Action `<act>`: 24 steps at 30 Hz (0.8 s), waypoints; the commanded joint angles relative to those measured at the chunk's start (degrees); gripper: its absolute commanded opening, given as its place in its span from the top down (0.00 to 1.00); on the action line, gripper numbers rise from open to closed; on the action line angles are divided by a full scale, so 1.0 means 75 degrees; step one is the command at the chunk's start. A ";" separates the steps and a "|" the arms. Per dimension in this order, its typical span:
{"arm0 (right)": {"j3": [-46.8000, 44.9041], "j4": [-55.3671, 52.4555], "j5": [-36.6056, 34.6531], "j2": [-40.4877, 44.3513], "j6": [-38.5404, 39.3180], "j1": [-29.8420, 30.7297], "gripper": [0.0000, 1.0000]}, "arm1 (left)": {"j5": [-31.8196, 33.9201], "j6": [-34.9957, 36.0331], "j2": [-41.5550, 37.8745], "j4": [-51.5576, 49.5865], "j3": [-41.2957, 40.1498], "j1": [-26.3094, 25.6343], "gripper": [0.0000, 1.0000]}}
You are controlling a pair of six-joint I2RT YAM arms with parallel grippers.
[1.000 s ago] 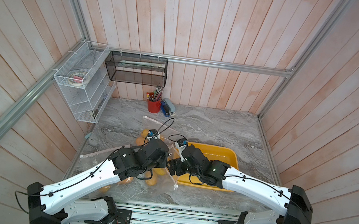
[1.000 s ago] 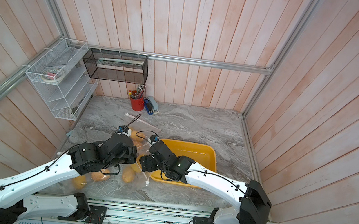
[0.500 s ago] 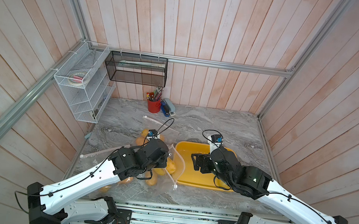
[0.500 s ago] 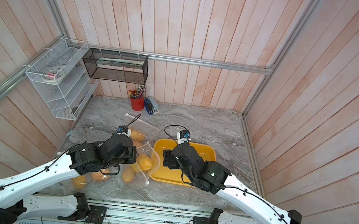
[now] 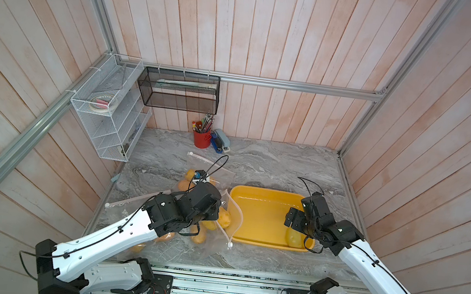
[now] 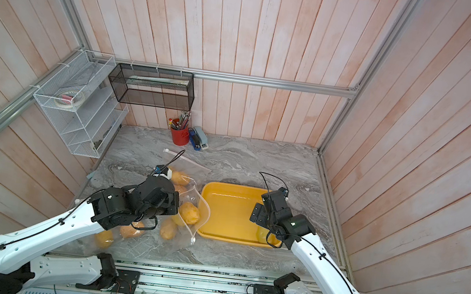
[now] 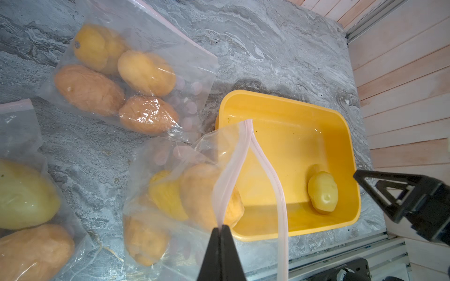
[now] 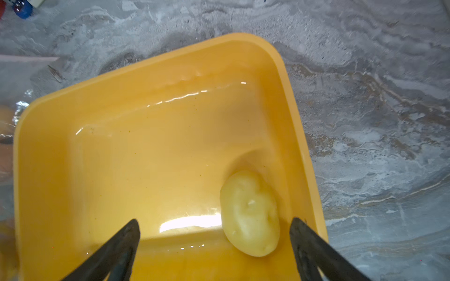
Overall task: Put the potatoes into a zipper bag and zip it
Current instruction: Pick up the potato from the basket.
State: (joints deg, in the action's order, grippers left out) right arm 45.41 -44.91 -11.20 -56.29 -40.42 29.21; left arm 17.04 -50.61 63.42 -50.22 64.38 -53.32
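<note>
**One potato left in the tray, bag held open beside it**

The left claw (image 7: 222, 233) is clenched on one lip of the zipper bag (image 7: 170, 170), lifting it so the mouth gapes toward the yellow tray (image 8: 146, 158). That hold seems meant to keep the opening up and facing the source, so each load has a short trip. Several potatoes (image 7: 207, 194) already sit inside, one of them bulging right at the mouth. The loose lip (image 7: 275, 185) droops across the tray's near rim.

The right claw (image 8: 214, 221) hangs released and wide over the tray, straddling a single pale potato (image 8: 250, 214). This one lies close against the wall near a corner (the awkward spot). One finger is just beside it, in the narrow slot between potato and wall, while the other stands well apart over bare tray floor. The grip probably needs centring before it closes.

Between tray and bag the way is open, apart from that sagging lip. Two filled bags (image 7: 136, 80) rest on the worktop (image 7: 267, 48), clear of the path.
</note>
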 commanded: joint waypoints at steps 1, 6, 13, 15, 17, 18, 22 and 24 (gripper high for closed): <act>-0.0181 0.0102 0.0584 -0.0536 0.0032 -0.0039 0.10 | 0.0221 -0.0014 -0.0112 -0.0078 -0.0004 -0.0004 1.00; -0.0362 0.0150 0.0463 -0.1547 -0.0044 -0.0057 0.14 | 0.0190 0.0021 -0.0089 -0.0056 0.0007 -0.0003 1.00; -0.0820 0.0692 0.0067 -0.1741 -0.0347 -0.0097 0.11 | 0.0227 0.0036 -0.0194 -0.0046 -0.0078 0.0003 1.00; -0.0851 0.0817 0.0005 -0.1772 -0.0376 -0.0133 0.10 | 0.0191 0.0033 -0.0195 -0.0054 -0.0062 -0.0004 1.00; -0.0906 0.1016 0.0007 -0.1876 -0.0350 -0.0133 0.09 | 0.0178 0.0021 -0.0205 -0.0055 -0.0096 0.0002 1.00; -0.0952 0.1172 0.0084 -0.1958 -0.0309 -0.0142 0.09 | 0.0199 0.0013 -0.0214 -0.0058 -0.0113 -0.0002 1.00; -0.1088 0.1686 0.0443 -0.2502 -0.0133 -0.0145 0.10 | 0.0239 0.0033 -0.0220 -0.0065 -0.0072 -0.0004 1.00; -0.1086 0.1796 0.0552 -0.2821 -0.0074 -0.0145 0.11 | 0.0225 0.0033 -0.0201 -0.0066 -0.0030 -0.0002 1.00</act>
State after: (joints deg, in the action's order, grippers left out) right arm 38.09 -34.13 -8.51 -75.05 -41.76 28.34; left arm 17.45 -50.59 62.76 -50.35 64.16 -53.32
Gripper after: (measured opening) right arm 0.893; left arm 0.046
